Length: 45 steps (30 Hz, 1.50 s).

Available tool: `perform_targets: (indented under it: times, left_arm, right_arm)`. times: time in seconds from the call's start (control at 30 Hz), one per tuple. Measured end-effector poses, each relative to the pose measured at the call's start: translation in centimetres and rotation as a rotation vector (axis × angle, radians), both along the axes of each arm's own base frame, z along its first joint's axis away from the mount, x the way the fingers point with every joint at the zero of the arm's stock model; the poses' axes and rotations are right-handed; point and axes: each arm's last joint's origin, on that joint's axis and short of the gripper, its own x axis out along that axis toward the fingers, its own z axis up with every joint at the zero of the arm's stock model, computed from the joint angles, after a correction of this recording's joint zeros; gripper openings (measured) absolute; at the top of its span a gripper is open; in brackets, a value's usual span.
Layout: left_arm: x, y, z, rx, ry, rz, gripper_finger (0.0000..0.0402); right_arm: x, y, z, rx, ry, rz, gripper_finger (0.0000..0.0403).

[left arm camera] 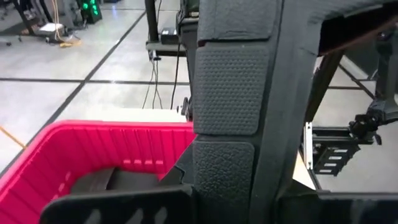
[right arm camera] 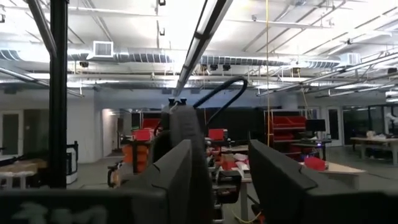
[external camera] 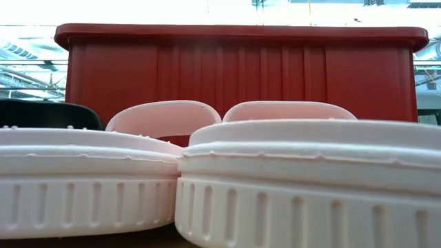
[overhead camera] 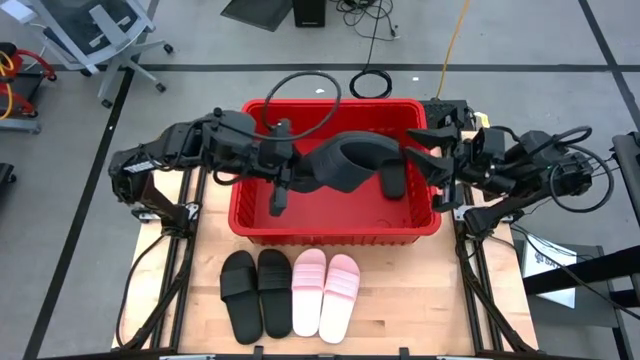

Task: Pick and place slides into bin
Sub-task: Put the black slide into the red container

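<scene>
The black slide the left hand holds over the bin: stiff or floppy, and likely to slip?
The black slide in the left hand looks flexible: it hangs visibly bent over the bin. Probably light, since a pinch at one end carries it. Its textured sole should resist slipping.

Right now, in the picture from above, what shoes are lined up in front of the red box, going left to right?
Black slide → second black slide → pink slide → second pink slide, all side by side on the table, just outside the bin.

Grey floor (overhead camera: pixel 200 40) (dark seams), office chair (overhead camera: pixel 95 30), ceiling ducts (right arm camera: pixel 124 57).
</scene>
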Motion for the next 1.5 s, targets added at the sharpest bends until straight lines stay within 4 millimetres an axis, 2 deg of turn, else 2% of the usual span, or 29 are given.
perform_targets:
  times: [0.2, 0.4, 0.6, 0.73, 0.9, 1.03, 1.13, 1.33, 1.5]
  left_arm:
    - [-1.9, 0.4, 0.4, 0.021, 0.035, 0.019, 0.0074]
    - [-3.1, 0.7, 0.5, 0.034, 0.069, 0.032, 0.0052]
    - [-3.8, 0.8, 0.8, 0.051, 0.059, 0.028, 0.0054]
    - [-4.0, 0.9, 0.9, 0.057, 0.061, 0.028, 0.0074]
    - [-4.0, 0.9, 0.8, 0.075, 0.065, 0.023, 0.0067]
    - [-4.0, 0.9, 0.8, 0.080, 0.068, 0.022, 0.0051]
    - [-4.1, 0.9, 0.8, 0.093, 0.072, 0.017, 0.0052]
    - [-4.0, 1.1, 0.8, 0.099, 0.073, 0.021, 0.0070]
    - [-4.1, 1.3, 0.7, 0.096, 0.085, 0.030, 0.0057]
  right_arm:
    - [0.5, 0.0, 0.3, 0.001, 0.041, -0.076, 0.0206]
    - [1.2, 0.0, 2.4, -0.047, 0.150, -0.144, 0.0244]
    - [2.8, 0.3, 3.7, -0.076, 0.366, -0.211, 0.0260]
    - [3.3, 0.7, 5.3, -0.076, 0.398, -0.194, 0.0263]
    - [2.8, 1.4, 6.9, -0.057, 0.397, -0.151, 0.0263]
    - [2.4, 1.8, 6.9, -0.016, 0.444, -0.111, 0.0263]
    - [2.8, 2.2, 6.3, 0.013, 0.483, -0.016, 0.0263]
    - [4.5, 3.5, 5.1, 0.015, 0.547, 0.179, 0.0263]
    - [6.3, 4.2, 4.6, -0.016, 0.543, 0.208, 0.0263]
